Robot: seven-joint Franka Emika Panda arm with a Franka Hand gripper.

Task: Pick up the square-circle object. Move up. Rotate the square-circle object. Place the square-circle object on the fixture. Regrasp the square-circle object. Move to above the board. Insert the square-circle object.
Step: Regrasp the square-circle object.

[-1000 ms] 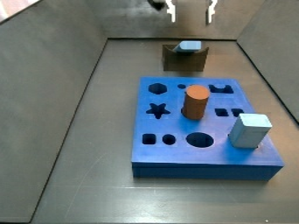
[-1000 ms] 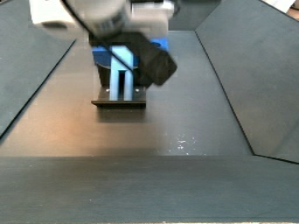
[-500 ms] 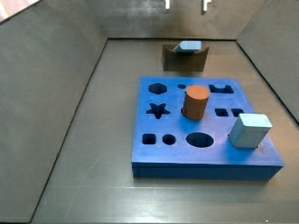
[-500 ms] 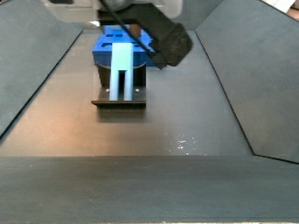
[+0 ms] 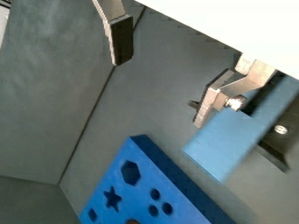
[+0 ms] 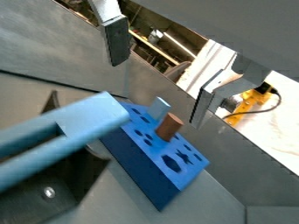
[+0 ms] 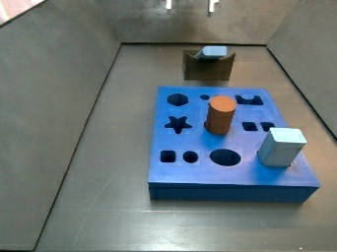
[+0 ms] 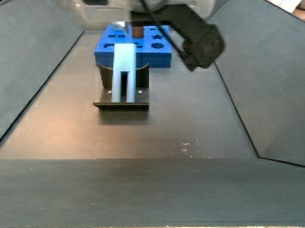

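The gripper (image 7: 190, 6) is high above the fixture (image 7: 208, 66); in a side view only its two fingertips show, at the upper edge of the picture. In both wrist views the fingers (image 5: 118, 39) are spread apart and hold nothing between them.

The square-circle object (image 8: 125, 71) leans on the fixture, in its notch. In a side view (image 7: 212, 53) only its square end is seen, so it looks like a small block. The opposite side view shows its full length: a slim pale blue peg, leaning at a slant, with its long axis running from the near end of the floor toward the board (image 8: 134, 46). Only the end toward the board reaches past the fixture.

A wrist view (image 6: 52, 136) shows the peg from close by, with a groove along its side, and the board (image 6: 158, 153) behind it.

The board lies on the floor just beside the fixture. The orange cylinder (image 7: 220, 114) stands upright in the board, and the pale cube (image 7: 282, 147) stands near one corner of it.
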